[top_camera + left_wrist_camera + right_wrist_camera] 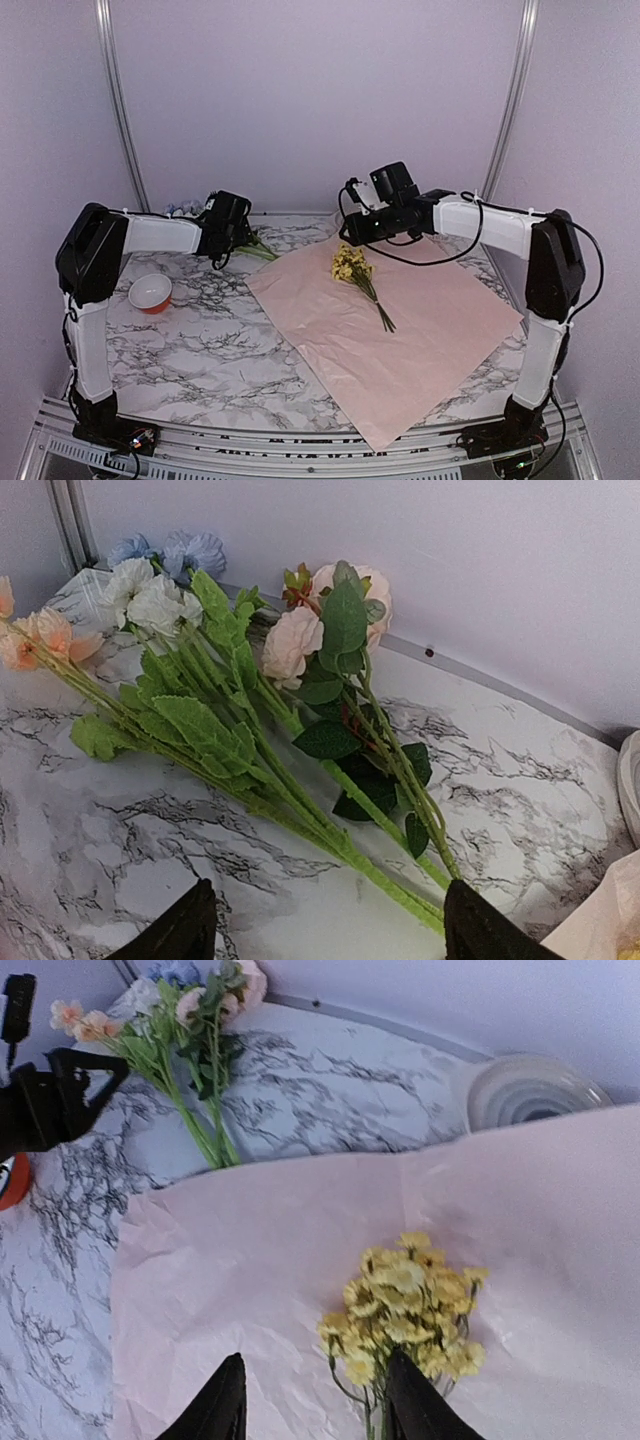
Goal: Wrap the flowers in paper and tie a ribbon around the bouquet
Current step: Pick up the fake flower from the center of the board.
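Observation:
A large pink paper [420,340] lies spread on the marble table. On its far part rests a small yellow bunch of flowers [352,265], stems pointing toward the arms. My right gripper [352,232] hovers open just over the blooms [410,1305]; the thin stems run down beside its right finger [415,1410]. More flowers [300,640], peach, white and pale blue with green stems, lie off the paper at the far left. My left gripper [325,925] stands open right before their stem ends, which reach its right finger [475,925]. A roll of ribbon is also in view.
A red-and-white bowl [151,292] sits on the table [200,350] at the left. A round grey-white roll of ribbon stands by the back wall, just beyond the paper's far edge [300,1165]. Metal rails frame the back corners.

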